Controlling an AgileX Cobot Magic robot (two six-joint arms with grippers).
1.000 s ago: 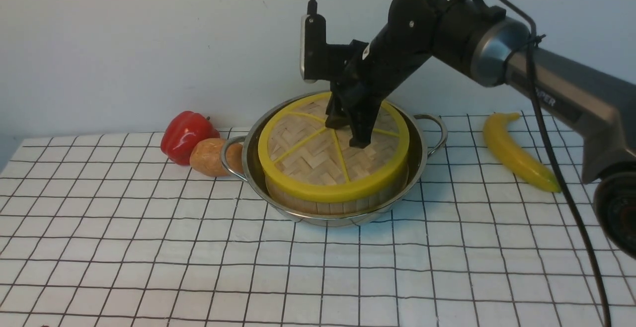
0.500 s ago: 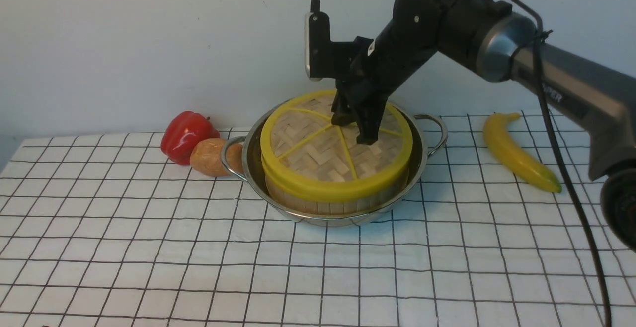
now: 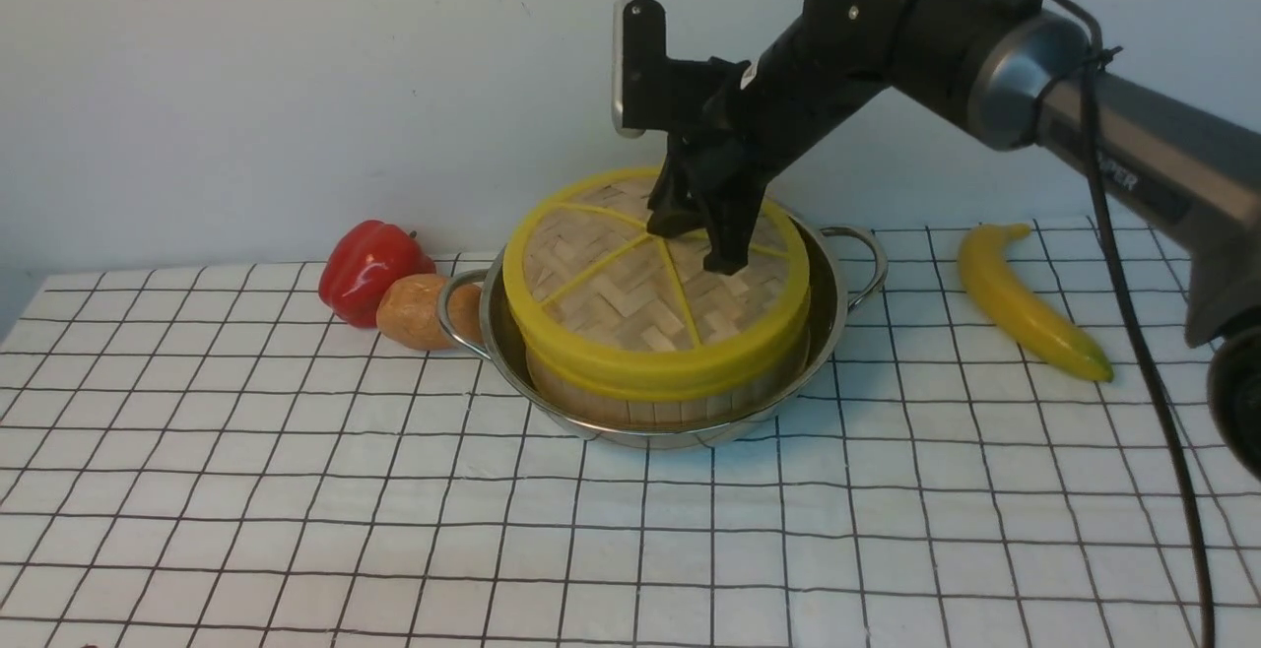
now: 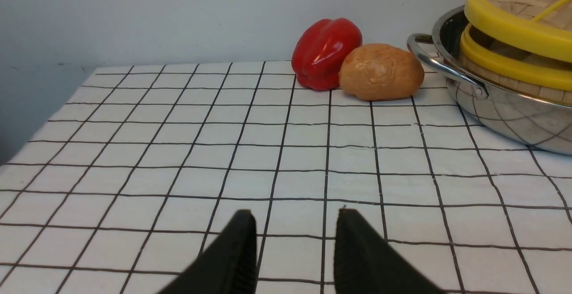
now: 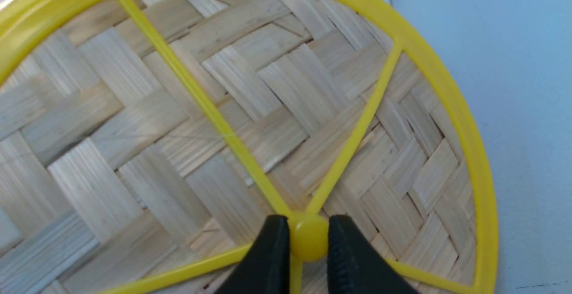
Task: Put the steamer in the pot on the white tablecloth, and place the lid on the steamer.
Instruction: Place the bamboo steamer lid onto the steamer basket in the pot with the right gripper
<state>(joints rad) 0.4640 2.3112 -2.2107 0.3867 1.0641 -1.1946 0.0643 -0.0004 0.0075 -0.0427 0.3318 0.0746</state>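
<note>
Right wrist view, woven bamboo lid (image 5: 201, 128), yellow rim (spoked hub)

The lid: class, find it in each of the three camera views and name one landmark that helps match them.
Front view: centre, the lid sits tilted over the steamer in the pot, the right gripper clamping its hub.
Left wrist view: upper right corner, partly cut off.
Right wrist view: fills most of the picture.
Shared landmark: the yellow spokes, visible in all three.
</note>
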